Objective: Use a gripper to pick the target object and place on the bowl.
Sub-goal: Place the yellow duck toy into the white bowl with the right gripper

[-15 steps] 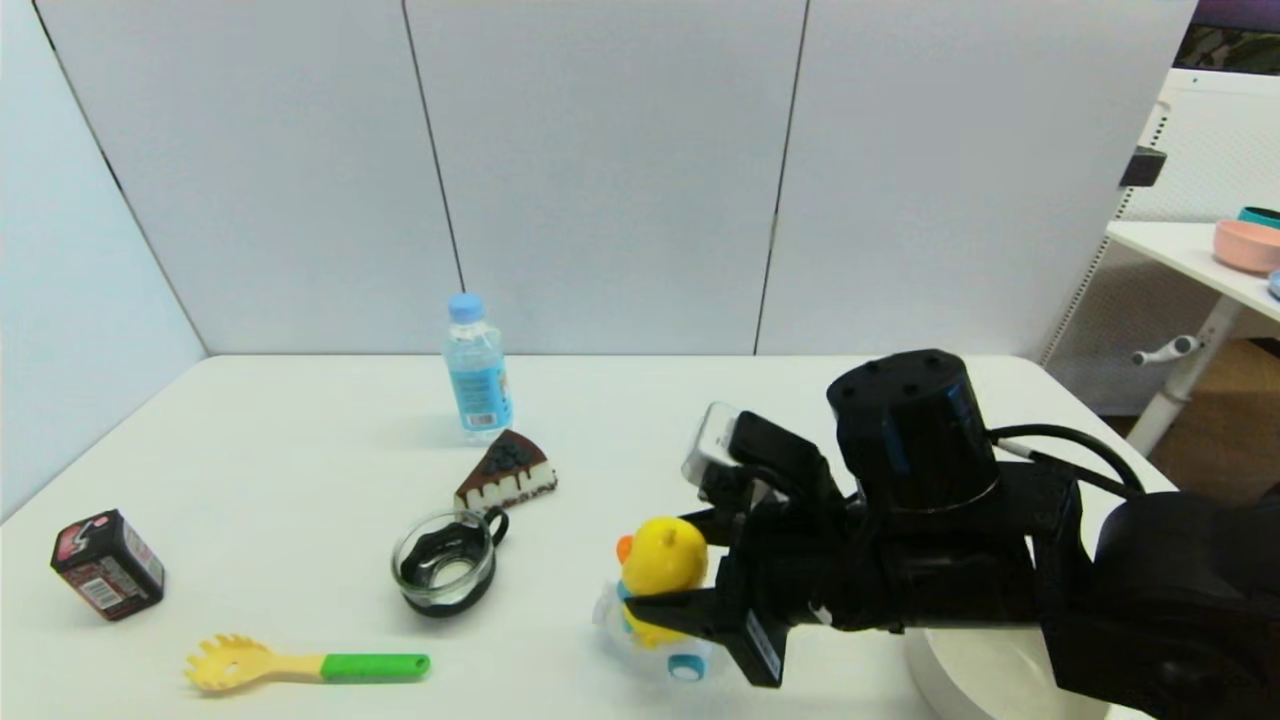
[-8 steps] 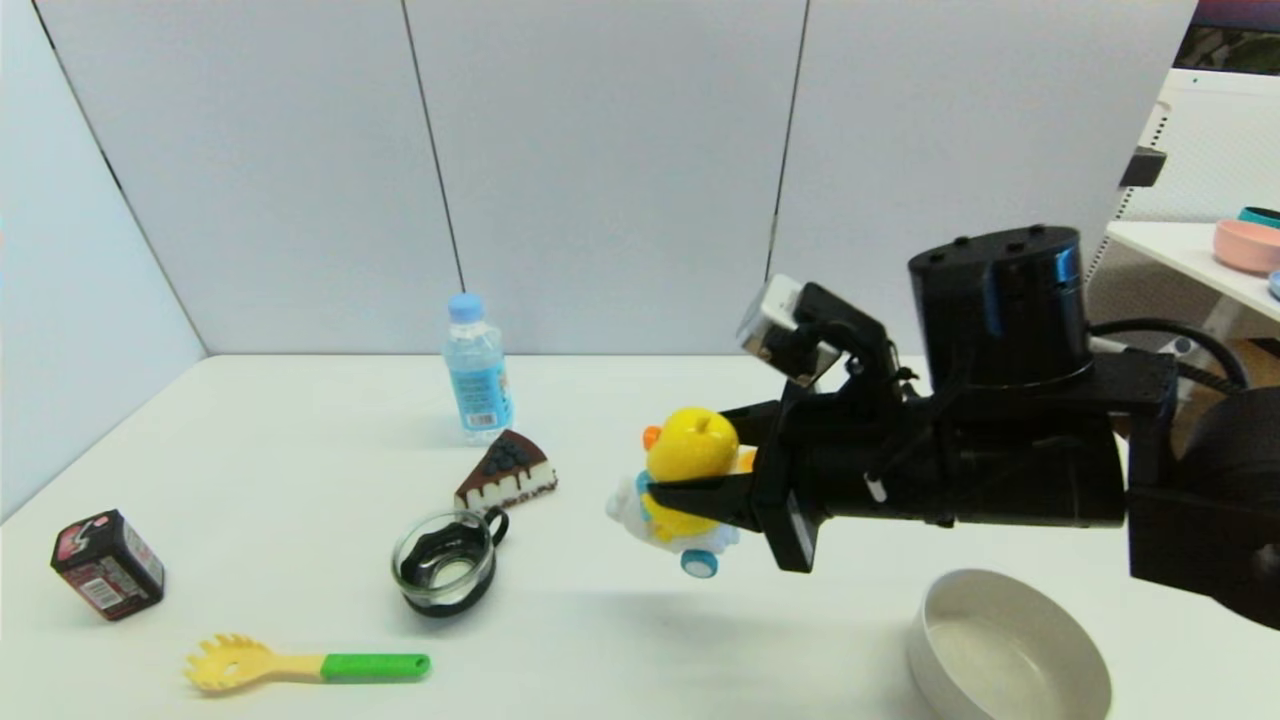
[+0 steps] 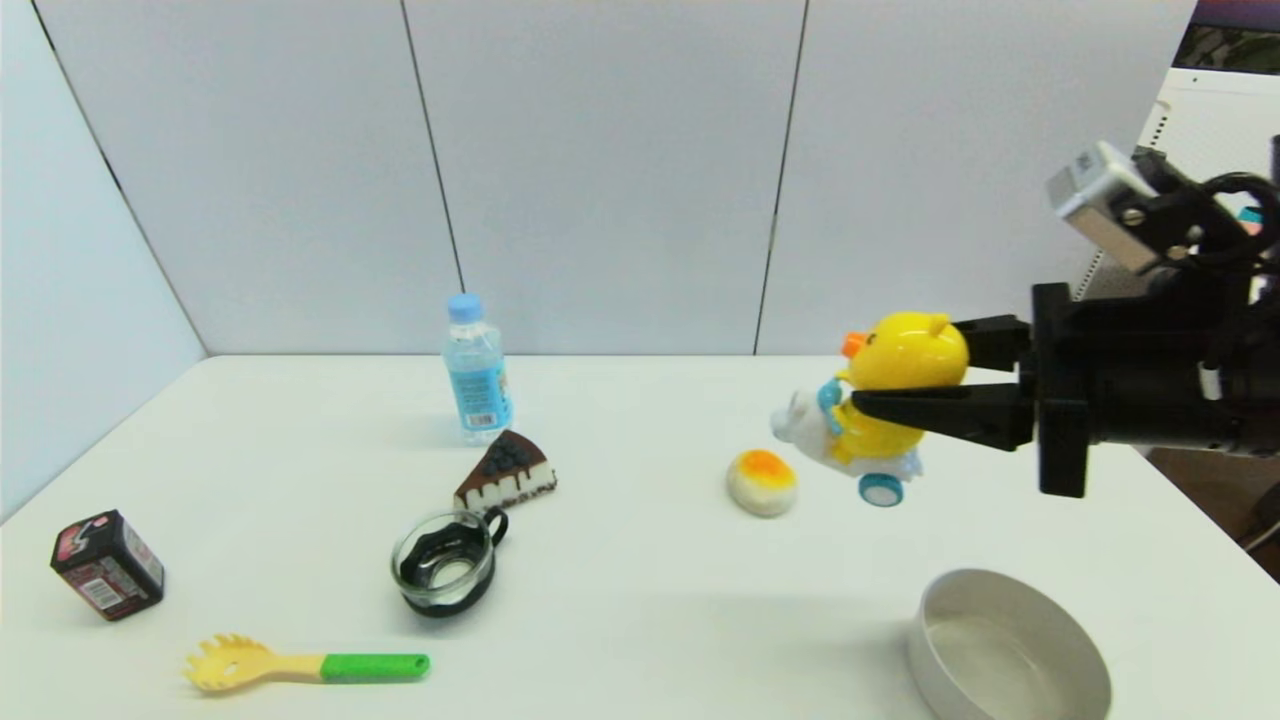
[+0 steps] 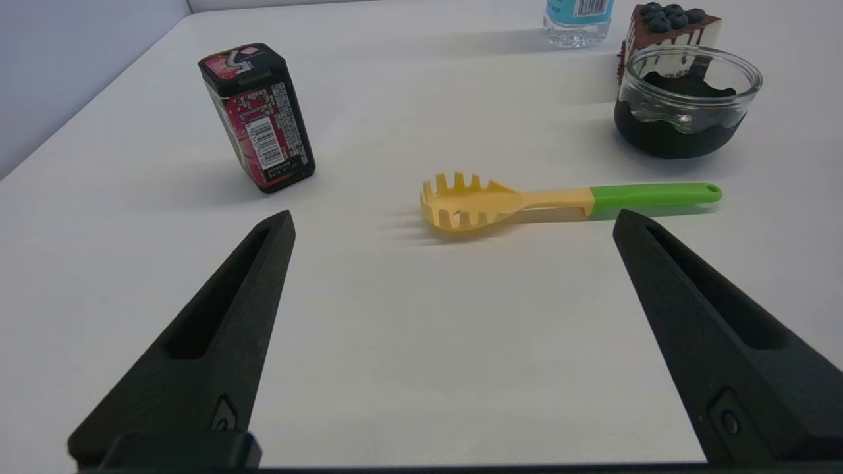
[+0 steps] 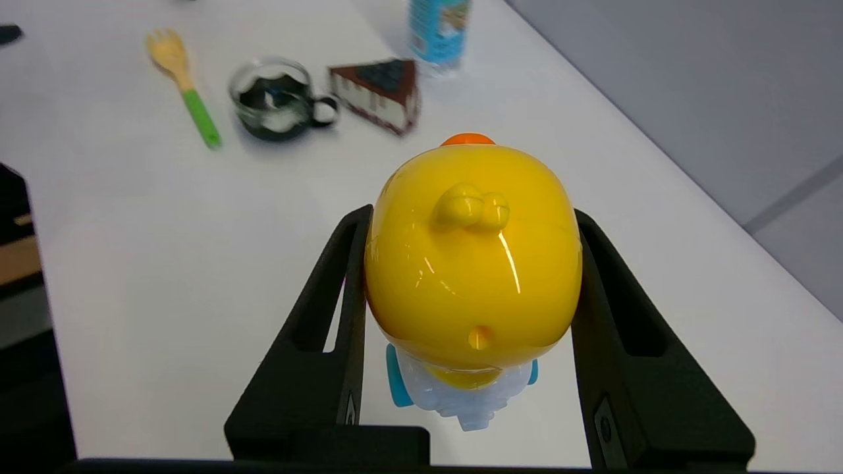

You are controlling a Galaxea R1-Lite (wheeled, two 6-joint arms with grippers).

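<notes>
A wide, shallow grey-beige bowl (image 3: pixel 1010 655) sits at the near right edge of the white desk (image 3: pixel 620 600), its hollow bare. Above and beyond the bowl, clear of the desk, the right pincer (image 3: pixel 935 385) is clenched on a glossy yellow plastic duck toy (image 3: pixel 885 405), one flat black finger (image 5: pixel 323 316) pressed to each side of the duck's body, orange beak facing away from the wrist and blue wheels hanging free. A small round white-and-orange bun (image 3: pixel 762 482) rests on the desk just left of the duck, farther back than the bowl. Far left of the bowl lie a yellow pasta fork with a green handle (image 3: pixel 305 665), a glass cup with a black handle (image 3: pixel 445 565) and a dark red box (image 3: pixel 108 565); the left pincer (image 4: pixel 454 276) hangs spread wide and empty near the fork. Beyond them stand a chocolate cake slice (image 3: pixel 507 470) and a blue-capped water bottle (image 3: pixel 476 368).
</notes>
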